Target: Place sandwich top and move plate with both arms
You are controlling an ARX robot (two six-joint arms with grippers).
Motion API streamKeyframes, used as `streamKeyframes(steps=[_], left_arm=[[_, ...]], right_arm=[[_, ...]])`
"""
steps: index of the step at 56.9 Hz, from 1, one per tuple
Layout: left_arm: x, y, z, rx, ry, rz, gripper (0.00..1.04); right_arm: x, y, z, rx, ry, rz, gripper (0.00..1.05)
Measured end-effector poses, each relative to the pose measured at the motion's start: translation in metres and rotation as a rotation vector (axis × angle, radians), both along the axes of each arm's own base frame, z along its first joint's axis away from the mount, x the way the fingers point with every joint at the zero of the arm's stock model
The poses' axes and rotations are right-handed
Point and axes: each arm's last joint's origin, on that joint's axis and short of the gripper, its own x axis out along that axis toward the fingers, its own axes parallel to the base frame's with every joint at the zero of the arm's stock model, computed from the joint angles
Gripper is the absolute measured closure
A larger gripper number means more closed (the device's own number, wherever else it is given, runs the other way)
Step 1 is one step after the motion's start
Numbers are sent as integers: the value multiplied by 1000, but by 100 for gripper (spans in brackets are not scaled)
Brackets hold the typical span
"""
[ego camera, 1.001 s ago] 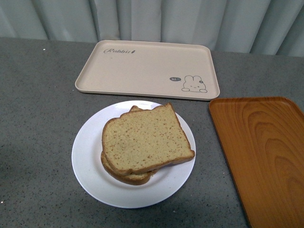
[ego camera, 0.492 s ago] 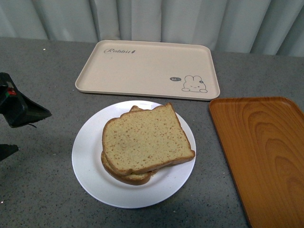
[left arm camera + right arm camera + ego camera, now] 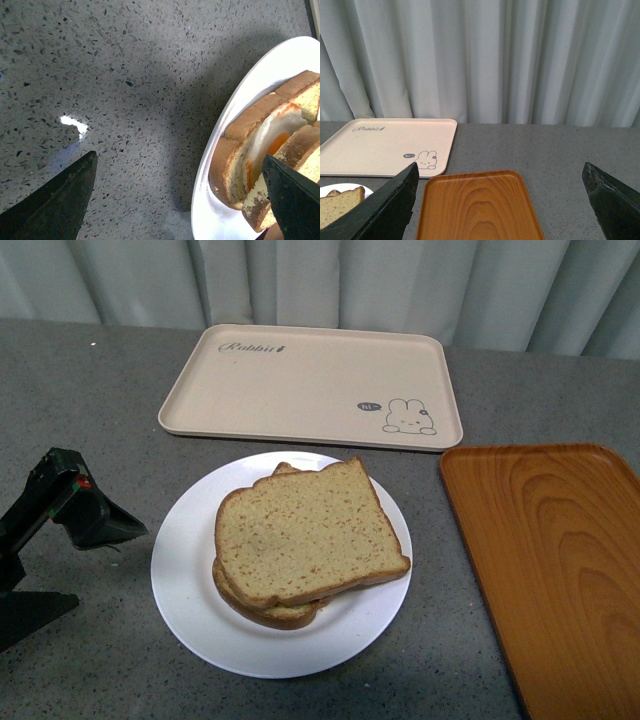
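On the grey speckled table [image 3: 80, 420], in front of the beige rabbit-print tray [image 3: 300, 380] and left of the orange wood-grain tray [image 3: 550, 560], the plate [image 3: 185, 580] is sitting with the sandwich top [image 3: 305, 535] lying over the lower slice [image 3: 235, 150]. The fried egg [image 3: 272, 137] is showing between them, so the placing looks done. The step in hand, as I judge it, is bringing both arms to the rim for the shared move. To do it well, the left gripper [image 3: 108, 565] should be coming in low, one finger sliding under the lip and the other closing on the bare white margin, clear of the crust. It should then be waiting until the opposite rim is taken, since a one-sided lift could be tipping the loose stack off the glossy surface. That gripper is hovering just beside the plate's left edge with its jaws spread wide and nothing between them. One fingertip is pointing at the rim and appears just short of it. The right gripper [image 3: 500, 165], absent from the front view, is likewise gaping wide and empty. It is being held up and facing level across both trays toward the curtain, apparently well apart from the plate.
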Motion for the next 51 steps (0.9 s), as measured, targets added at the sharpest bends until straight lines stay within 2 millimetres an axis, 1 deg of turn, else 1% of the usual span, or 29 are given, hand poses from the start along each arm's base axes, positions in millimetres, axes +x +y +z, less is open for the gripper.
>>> streamKeyframes(steps=[11,29,38,51], left_arm=[[2,-11,-8,-18,20,-28,6],[9,-26,-10,-42,28,-64,6],[9,-31,-16,-59,52,-71,6],[12,-33,-17,-91,60,-67,7]], right_arm=[[0,0,0,0,0,0,9],[0,0,0,0,0,0,9],[0,0,0,0,0,0,9],[0,0,0,0,0,0,9]])
